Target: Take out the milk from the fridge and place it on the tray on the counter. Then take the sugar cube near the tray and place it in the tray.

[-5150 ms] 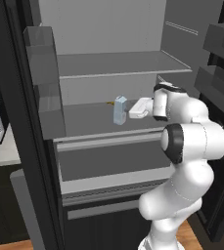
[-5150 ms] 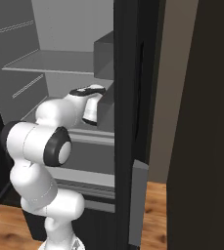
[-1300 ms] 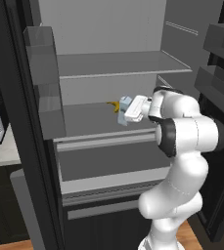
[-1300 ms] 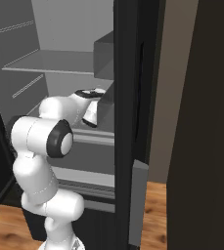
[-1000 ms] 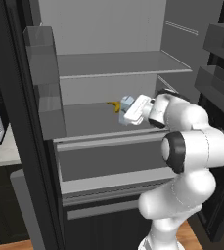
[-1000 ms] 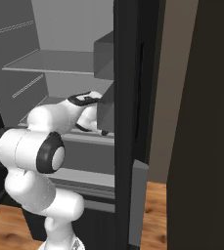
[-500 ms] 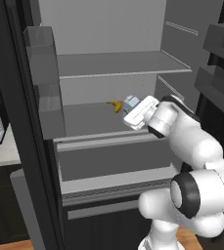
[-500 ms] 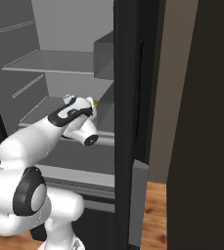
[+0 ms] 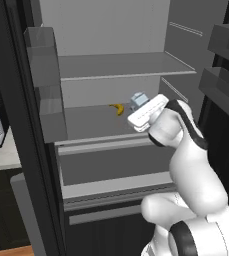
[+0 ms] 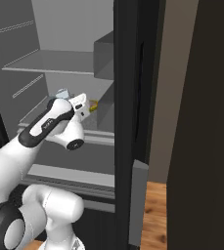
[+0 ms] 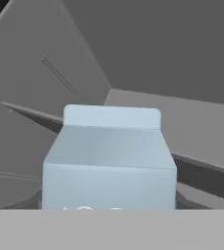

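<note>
The milk (image 9: pixel 137 99) is a pale blue-and-white gabled carton, and my gripper (image 9: pixel 140 105) is shut on it just above the middle shelf of the open fridge (image 9: pixel 126 65). From the right base view the carton (image 10: pixel 61 93) peeks out behind my white hand (image 10: pixel 79 106) near the shelf's front edge. Up close in the hand view, the milk (image 11: pixel 108 156) sits centred with grey fridge walls behind it. My fingertips are hidden. The tray and the sugar cube are out of view.
A small yellow banana (image 9: pixel 117 108) lies on the same shelf, left of the carton. Translucent door bins (image 9: pixel 46 85) hang on the open left door. The dark right door edge (image 10: pixel 130 122) stands close to my arm. A pale counter strip (image 9: pixel 3 150) shows at far left.
The milk has left its spot on the shelf and travelled with my hand toward the fridge front. My elbow has dropped low and forward, and the milk no longer hides the banana.
</note>
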